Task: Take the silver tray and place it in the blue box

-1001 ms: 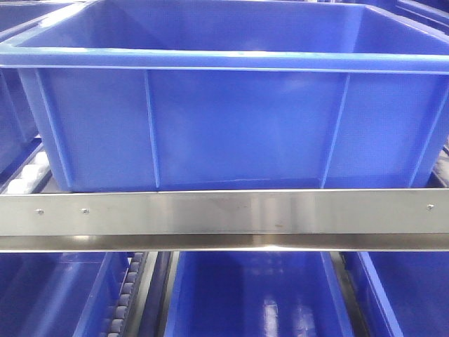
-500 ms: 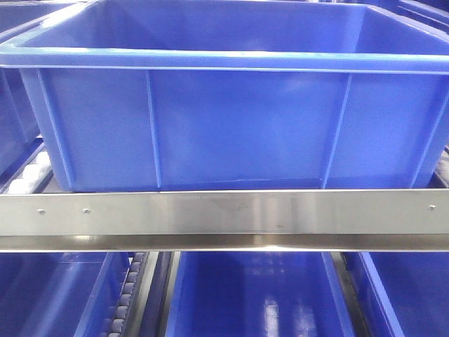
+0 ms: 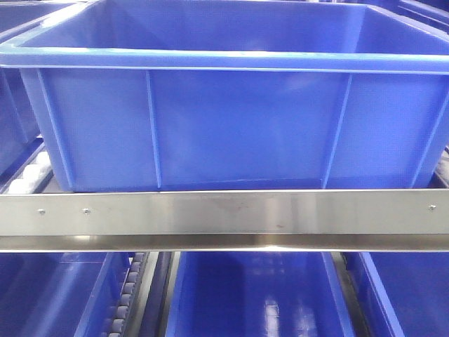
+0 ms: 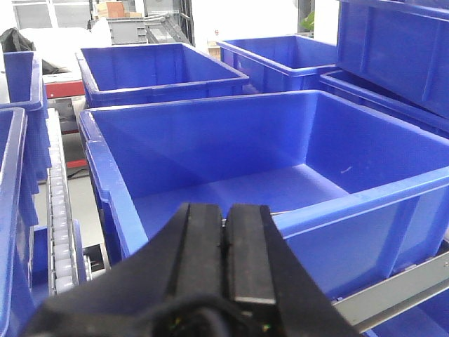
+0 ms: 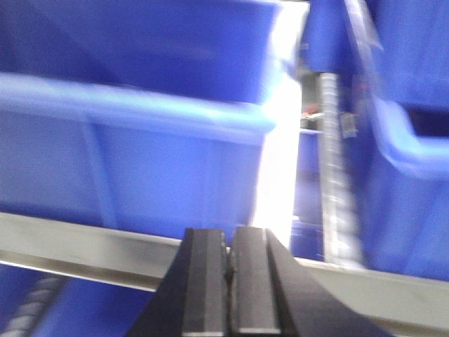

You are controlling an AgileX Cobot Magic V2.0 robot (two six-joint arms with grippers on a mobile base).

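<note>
The blue box (image 3: 224,105) sits on a steel rail (image 3: 224,214), something thin and pale inside, just behind the near rim. The left tool (image 4: 224,242) hovers at its near rim, fingers pressed together. The right tool (image 5: 228,270), likewise closed, faces a blurred box wall, apparently lower.

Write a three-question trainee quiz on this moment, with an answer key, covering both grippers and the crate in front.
1. True or false: the left gripper has its fingers pressed together with nothing between them.
2. What lies inside the blue box in the left wrist view? A) nothing B) something thin and pale C) a smaller crate
3. In the front view, what runs across just below the blue box?

Key:
1. True; the right gripper is shut and empty too.
2. B; its edge shows just behind the near rim, and no silver tray shows clearly in any view.
3. A metal rail with screws.
</note>
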